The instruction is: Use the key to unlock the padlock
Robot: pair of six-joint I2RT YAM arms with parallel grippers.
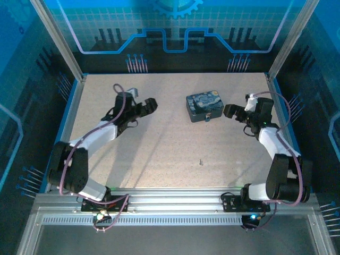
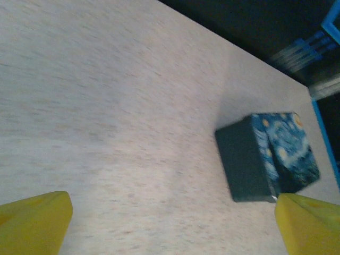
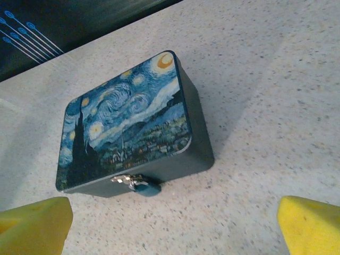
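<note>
A blue tin (image 1: 204, 105) with a swirl painting on its lid sits in the upper middle of the top view, on the speckled desk (image 1: 159, 154). The padlock (image 3: 144, 186) hangs at the middle of the tin's front wall. In the right wrist view it lies low in the frame, with its thin silvery shackle through the tin's clasp and its small body touching the wall. In the top view it is no more than a pale speck (image 1: 209, 117) at the tin's lower edge. The key (image 1: 201, 161) lies alone on the desk below the tin, near the centre of the top view. It is well apart from the tin and from both arms, and it is too small to show any detail. The left hand (image 1: 151, 104) is in the upper left part of the desk, pointing toward the tin with a clear gap between them. In its wrist view, the yellow pads (image 2: 33, 223) sit in the two bottom corners. The hand (image 2: 171, 226) is spread wide with only bare desk between the pads, and the tin (image 2: 268, 159) is at the right of the frame. The right hand (image 1: 229, 110) is just to the right of the tin. Its pads (image 3: 312, 226) are likewise far apart at the bottom corners, so the hand (image 3: 172, 228) is fully spread and holds nothing. It faces the tin's (image 3: 125, 125) right end, not the front wall where the padlock hangs.
</note>
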